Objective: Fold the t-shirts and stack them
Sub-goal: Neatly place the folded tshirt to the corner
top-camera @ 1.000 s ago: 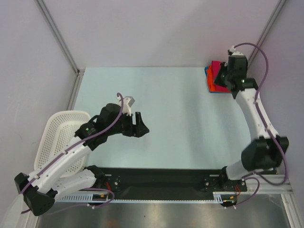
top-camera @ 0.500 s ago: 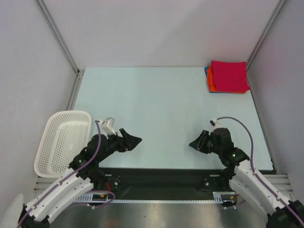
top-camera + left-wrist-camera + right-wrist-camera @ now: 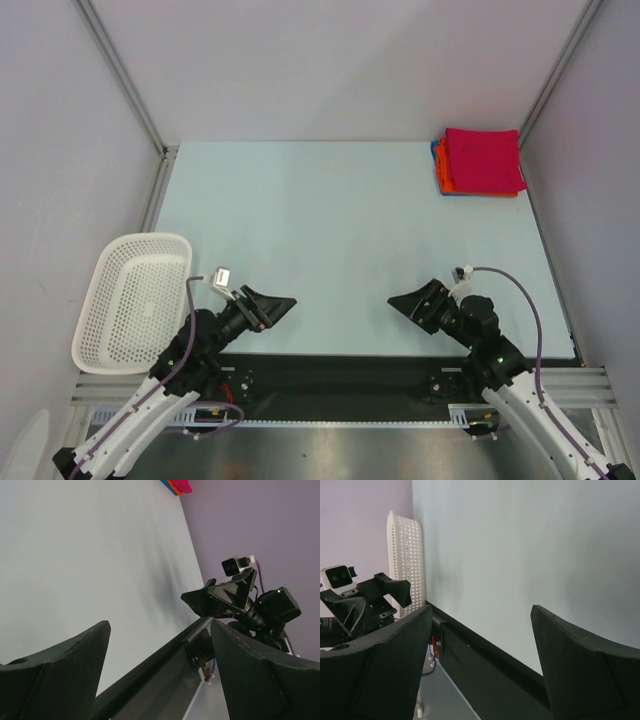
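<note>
The t-shirts lie folded in one stack (image 3: pixel 480 160) at the table's far right corner. The crimson one is on top, an orange edge (image 3: pixel 446 180) shows under it, and a blue sliver sits at the bottom. A corner of the stack (image 3: pixel 177 486) shows at the top of the left wrist view. My left gripper (image 3: pixel 282 303) hovers low at the near edge, open and empty, pointing right. My right gripper (image 3: pixel 404 302) faces it from the right, open and empty as well. Each wrist view shows wide jaws, left (image 3: pixel 159 625) and right (image 3: pixel 481 609), with nothing between them.
A white perforated basket (image 3: pixel 100 300) stands at the near left, empty, and is seen on edge in the right wrist view (image 3: pixel 405 555). A black rail (image 3: pixel 330 365) runs along the table's near edge. Purple walls and metal posts close in the sides and back.
My right arm has drawn back from the stack to the near edge and its gripper has opened; the crimson shirt stays on top. My left arm has also pulled back and lowered.
</note>
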Controlling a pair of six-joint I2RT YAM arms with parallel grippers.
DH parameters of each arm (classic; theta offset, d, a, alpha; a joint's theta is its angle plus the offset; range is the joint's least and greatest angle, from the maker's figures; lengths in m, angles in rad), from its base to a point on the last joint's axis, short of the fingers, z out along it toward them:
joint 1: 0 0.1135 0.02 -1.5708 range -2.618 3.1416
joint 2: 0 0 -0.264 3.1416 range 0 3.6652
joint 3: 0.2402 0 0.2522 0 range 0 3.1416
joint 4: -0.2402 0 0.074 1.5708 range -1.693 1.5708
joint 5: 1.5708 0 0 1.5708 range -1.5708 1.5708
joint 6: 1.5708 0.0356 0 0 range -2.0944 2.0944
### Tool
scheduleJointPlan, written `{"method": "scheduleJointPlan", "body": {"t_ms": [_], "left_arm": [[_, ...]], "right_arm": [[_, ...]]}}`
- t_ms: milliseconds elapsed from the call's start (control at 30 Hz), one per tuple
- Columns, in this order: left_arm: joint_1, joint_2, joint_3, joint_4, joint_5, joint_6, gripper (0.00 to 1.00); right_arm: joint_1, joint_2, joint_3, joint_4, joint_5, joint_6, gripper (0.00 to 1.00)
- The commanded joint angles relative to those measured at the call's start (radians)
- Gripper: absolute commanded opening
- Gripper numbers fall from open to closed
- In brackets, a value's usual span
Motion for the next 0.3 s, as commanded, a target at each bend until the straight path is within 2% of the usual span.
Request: {"method": "scheduleJointPlan", "body": {"t_ms": [0, 33, 133, 167, 200, 267], "left_arm": [[0.006, -0.139, -0.134, 0.091, 0.025, -0.077, 0.87], [0.007, -0.127, -0.141, 0.117, 0.031, -0.079, 0.87], [0.006, -0.113, -0.175, 0.178, 0.074, -0.105, 0.87], [0.006, -0.119, -0.192, 0.177, 0.078, -0.108, 0.87], [0.006, -0.144, -0.203, 0.177, 0.097, -0.126, 0.87], [0.006, -0.139, -0.232, 0.235, 0.135, -0.154, 0.87]], "right_arm": [[0.01, -0.054, -0.115, -0.043, -0.015, 0.04, 0.86], [0.01, -0.074, -0.112, -0.057, -0.01, 0.041, 0.89], [0.01, -0.142, -0.113, -0.111, -0.002, 0.055, 0.91], [0.01, -0.142, -0.115, -0.114, -0.004, 0.055, 0.91], [0.01, -0.144, -0.115, -0.109, -0.008, 0.055, 0.98], [0.01, -0.124, -0.115, -0.094, -0.028, 0.047, 1.0]]}}
